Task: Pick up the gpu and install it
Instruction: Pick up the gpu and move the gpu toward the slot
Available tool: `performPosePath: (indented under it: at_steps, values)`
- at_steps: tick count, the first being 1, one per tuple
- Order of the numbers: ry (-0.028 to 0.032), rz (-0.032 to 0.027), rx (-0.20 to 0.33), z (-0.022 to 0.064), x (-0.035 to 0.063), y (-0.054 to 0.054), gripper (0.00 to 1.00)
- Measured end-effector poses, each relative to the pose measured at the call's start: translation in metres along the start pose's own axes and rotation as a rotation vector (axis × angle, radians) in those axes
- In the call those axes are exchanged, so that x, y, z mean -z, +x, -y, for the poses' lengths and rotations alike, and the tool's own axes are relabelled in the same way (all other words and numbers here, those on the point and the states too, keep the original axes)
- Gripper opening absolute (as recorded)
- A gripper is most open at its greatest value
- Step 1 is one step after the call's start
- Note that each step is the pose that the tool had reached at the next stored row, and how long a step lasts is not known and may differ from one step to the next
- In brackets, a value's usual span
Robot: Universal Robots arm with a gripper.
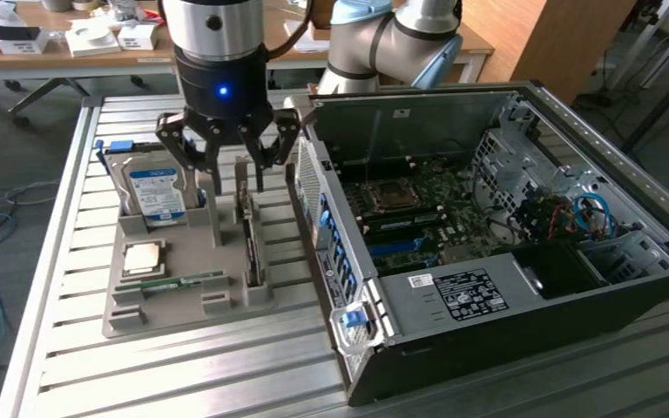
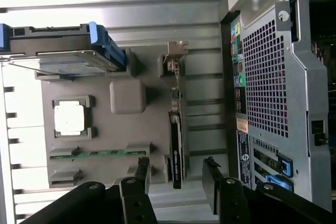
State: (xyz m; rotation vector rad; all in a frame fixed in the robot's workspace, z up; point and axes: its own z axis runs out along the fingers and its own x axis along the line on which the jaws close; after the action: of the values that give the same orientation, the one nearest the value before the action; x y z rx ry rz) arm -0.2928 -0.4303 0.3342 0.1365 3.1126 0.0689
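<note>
The gpu [image 1: 250,237] stands on edge in a slot of the grey holder [image 1: 184,305], a thin card with its silver bracket [image 2: 176,55] at the far end. My gripper [image 1: 237,181] hangs open just above it, one finger on each side of the card's top edge. In the wrist view the gpu [image 2: 177,148] runs between the two dark fingers [image 2: 140,170], with a gap on both sides. Nothing is held. The gripper [image 2: 176,174] sits over the card's end away from the bracket.
The holder also carries a hard drive [image 1: 154,190] with a blue-white label, a processor chip [image 1: 145,259] and a green memory strip [image 1: 178,283]. An open computer case [image 1: 486,235] lies close by on the exterior view's right, motherboard exposed. Its perforated rear panel [image 2: 268,87] faces the holder.
</note>
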Motion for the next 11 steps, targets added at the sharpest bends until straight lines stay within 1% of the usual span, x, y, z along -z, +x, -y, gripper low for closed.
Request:
performPosePath:
  at_steps: [8,11]
  values:
    - [0.0,0.0,0.0,0.0004,-0.0088,0.0002,0.53]
    - [0.0002,-0.0002,0.0,0.0004,-0.0092,0.0002,0.53]
